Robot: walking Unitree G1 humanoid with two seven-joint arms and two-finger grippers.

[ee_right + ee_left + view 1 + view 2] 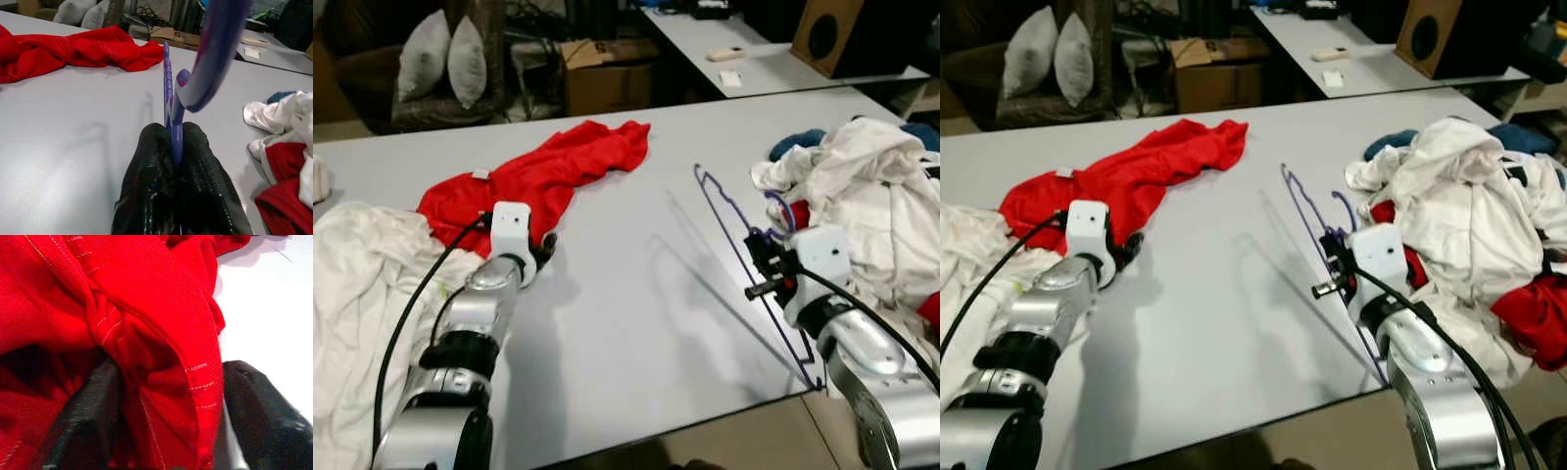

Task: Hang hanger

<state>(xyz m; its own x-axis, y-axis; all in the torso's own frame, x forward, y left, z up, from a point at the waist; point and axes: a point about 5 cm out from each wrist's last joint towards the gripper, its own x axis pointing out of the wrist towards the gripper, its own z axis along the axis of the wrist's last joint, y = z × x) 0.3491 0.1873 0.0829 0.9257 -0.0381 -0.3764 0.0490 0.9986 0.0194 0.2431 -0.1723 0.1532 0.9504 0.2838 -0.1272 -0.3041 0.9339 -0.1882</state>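
Right gripper (173, 147): jaws clenched on the purple hanger (744, 250), which is pinched near its neck; the hook curves up just above the fingertips and the frame runs ahead of the jaws over the grey table (626, 323). Left gripper (161, 426): jaws open around a fold of the red garment (538, 176), cloth bunched between the two black fingers (88, 416). White clothes pile (871, 186) sits just beside the right jaws.
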